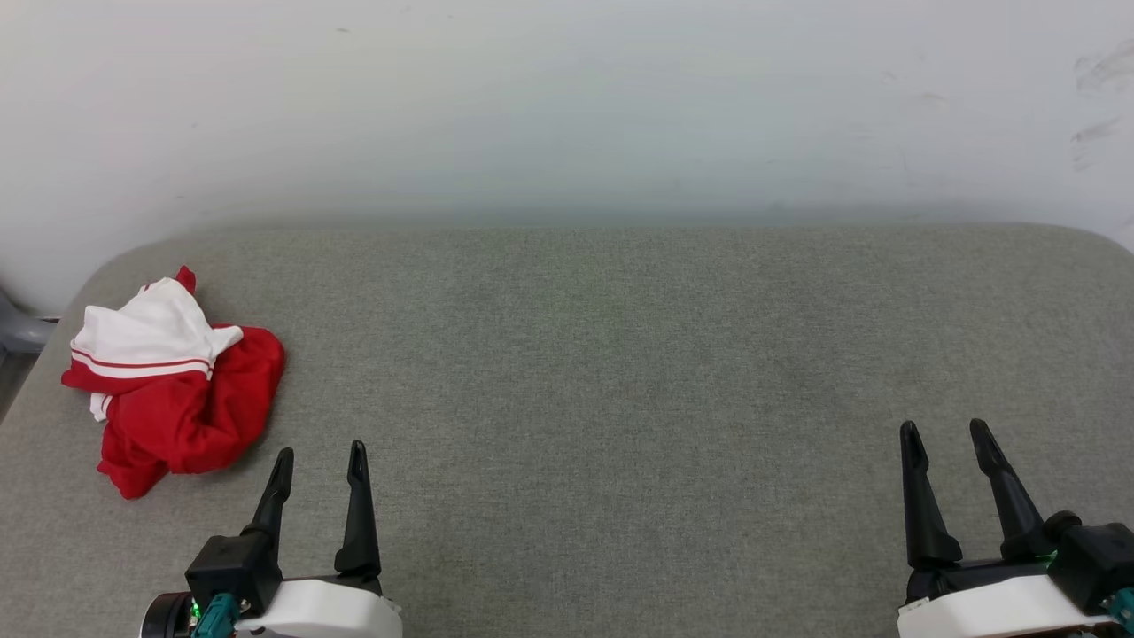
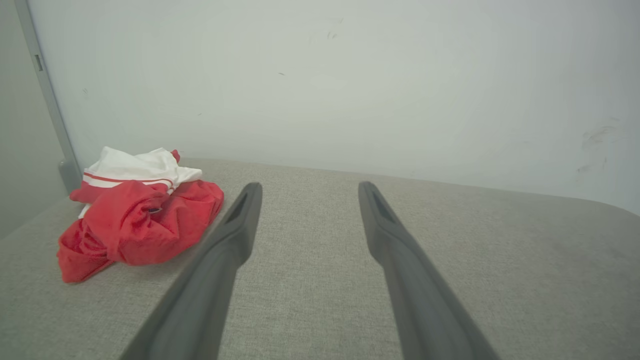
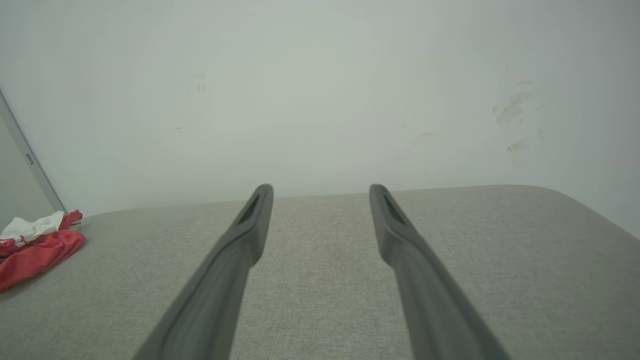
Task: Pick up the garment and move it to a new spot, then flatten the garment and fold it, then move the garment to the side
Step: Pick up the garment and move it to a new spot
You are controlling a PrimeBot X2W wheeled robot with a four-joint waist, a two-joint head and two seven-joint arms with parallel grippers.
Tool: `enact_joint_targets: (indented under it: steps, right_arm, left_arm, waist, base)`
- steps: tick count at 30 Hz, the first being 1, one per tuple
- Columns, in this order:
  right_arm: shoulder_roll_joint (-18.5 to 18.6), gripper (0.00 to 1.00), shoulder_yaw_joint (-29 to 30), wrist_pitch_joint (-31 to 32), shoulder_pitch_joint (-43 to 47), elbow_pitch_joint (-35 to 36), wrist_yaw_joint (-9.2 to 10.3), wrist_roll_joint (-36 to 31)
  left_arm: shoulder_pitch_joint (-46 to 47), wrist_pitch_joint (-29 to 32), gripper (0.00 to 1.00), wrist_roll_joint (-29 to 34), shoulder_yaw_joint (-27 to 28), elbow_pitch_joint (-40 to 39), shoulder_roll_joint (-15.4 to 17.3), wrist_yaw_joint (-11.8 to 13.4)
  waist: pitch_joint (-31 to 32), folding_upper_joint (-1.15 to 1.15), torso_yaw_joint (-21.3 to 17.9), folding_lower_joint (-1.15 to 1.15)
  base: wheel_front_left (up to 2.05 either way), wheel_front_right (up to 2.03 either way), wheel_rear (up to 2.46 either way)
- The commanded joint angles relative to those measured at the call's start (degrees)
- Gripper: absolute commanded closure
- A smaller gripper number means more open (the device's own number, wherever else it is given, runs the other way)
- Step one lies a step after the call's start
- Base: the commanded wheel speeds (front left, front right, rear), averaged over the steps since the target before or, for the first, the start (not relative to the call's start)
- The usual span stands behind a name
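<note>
The garment [image 1: 177,390] lies crumpled in a red and white heap near the left end of the grey padded surface [image 1: 620,372]. A white sleeve with striped trim sits on top; the numerals are hidden. My left gripper [image 1: 319,456] stands open at the lower left, a little to the right of the heap and nearer to me, holding nothing. In the left wrist view the garment [image 2: 140,220] lies just left of the open fingers [image 2: 240,220]. My right gripper [image 1: 943,434] is open at the lower right, far from the garment [image 3: 35,245], which shows at the left edge of its wrist view.
A pale wall [image 1: 567,106] rises right behind the padded surface. The surface's rounded left edge [image 1: 53,328] runs close to the heap, with a grey object [image 1: 18,332] beyond it. A grey vertical strip [image 2: 47,95] runs up the wall at left.
</note>
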State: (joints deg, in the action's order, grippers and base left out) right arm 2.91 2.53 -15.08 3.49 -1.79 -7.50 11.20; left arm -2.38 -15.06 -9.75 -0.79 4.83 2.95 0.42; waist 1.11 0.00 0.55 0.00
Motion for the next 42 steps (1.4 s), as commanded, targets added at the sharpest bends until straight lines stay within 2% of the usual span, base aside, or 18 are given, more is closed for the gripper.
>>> enact_joint_targets:
  steps: [1, 13, 19, 42]
  right_arm:
    - [-0.1, 0.0, 0.0, -0.1, 0.4, -0.2, 0.02, 0.3]
    - [-0.1, 0.0, -0.3, -0.1, 0.4, -0.5, 0.02, 0.9]
    - [-0.1, 0.0, -0.4, -0.1, 0.7, -0.1, 0.02, 0.5]
    - [-0.1, 0.0, -3.2, -0.1, 1.3, 0.6, 0.02, -1.2]
  left_arm:
    - [-0.3, -0.2, 0.0, -0.5, 0.1, 0.1, -0.1, -0.3]
    - [0.0, -0.2, 0.0, -1.0, 0.0, 0.7, -0.1, -0.3]
    - [0.5, -0.2, 0.0, -0.3, 0.5, 1.1, -0.1, 0.2]
    - [-0.4, -0.2, 0.0, 1.4, 4.1, 2.1, -0.1, 1.9]
  waist:
    - [0.0, 0.0, 0.0, 0.0]
    - [-0.1, 0.0, -0.1, 0.0]
    - [-0.3, 0.0, 1.3, 0.0]
    - [-0.2, 0.0, 16.5, 0.0]
  base:
    - [0.0, 0.0, 0.0]
    - [0.0, 0.0, 0.0]
    - [0.0, 0.0, 0.0]
    - [0.0, 0.0, 0.0]
